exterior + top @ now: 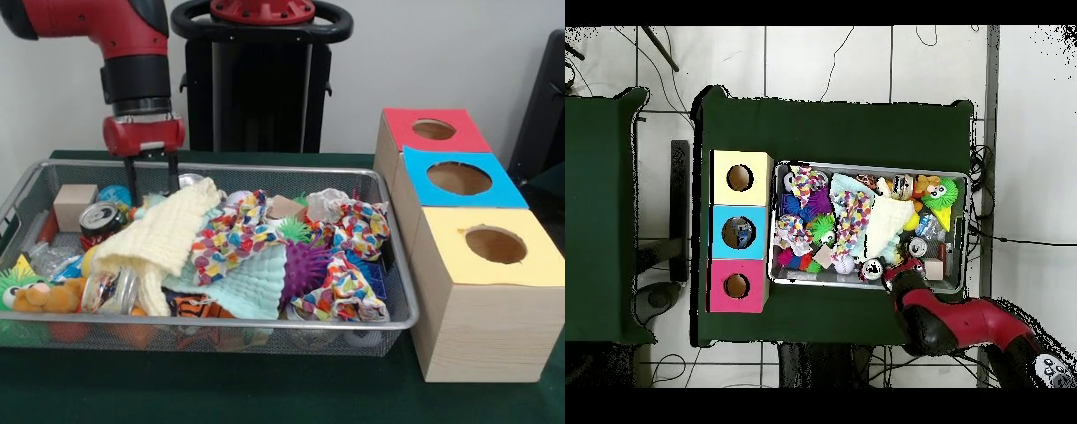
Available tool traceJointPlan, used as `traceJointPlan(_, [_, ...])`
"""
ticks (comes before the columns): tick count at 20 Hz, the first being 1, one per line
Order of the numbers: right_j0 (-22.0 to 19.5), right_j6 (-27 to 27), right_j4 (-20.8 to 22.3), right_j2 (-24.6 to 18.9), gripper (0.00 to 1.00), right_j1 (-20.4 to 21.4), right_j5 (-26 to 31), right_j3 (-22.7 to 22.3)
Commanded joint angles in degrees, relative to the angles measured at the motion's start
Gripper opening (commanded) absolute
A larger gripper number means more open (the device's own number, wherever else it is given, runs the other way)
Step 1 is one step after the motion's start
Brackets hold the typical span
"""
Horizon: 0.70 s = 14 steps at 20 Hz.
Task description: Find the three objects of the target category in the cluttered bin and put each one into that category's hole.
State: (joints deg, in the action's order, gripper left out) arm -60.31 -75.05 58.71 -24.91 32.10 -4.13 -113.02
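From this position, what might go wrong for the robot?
The end effector hangs open over the bin's far side beside a can and the yellow cloth; it may snag the cloth and drag clutter out. The cloths hide much of the bin, so targets could be missed.

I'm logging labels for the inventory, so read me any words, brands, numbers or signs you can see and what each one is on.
No text can be read in either view.
Soda can: there is print on its side, too small and blurred to read.
Patterned cloths: coloured shapes only, no letters.
Red box, blue box, yellow box: plain coloured tops with holes, no labels.
Gripper: no marking shows.
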Motion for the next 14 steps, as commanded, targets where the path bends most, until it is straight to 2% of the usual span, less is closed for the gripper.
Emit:
traceJointPlan(1, [-6.4, 3.2, 5.6, -3.7, 1.00, -13.7, 9.6, 9.7])
traceJointPlan(3, [-7.9, 5.9, 5.3, -5.0, 1.00, -15.7, 12.3, 11.0])
traceJointPlan(5, [-7.5, 5.9, 5.0, -4.7, 1.00, -14.8, 12.9, 10.8])
traceJointPlan(8, [-6.5, 4.9, 4.2, -4.1, 1.00, -12.0, 13.1, 9.8])
traceJointPlan(11, [-7.5, 5.6, 2.3, -5.5, 1.00, -8.7, 15.1, 8.2])
traceJointPlan(14, [-9.1, 8.2, -1.7, -8.4, 1.00, -7.0, 20.2, 7.2])
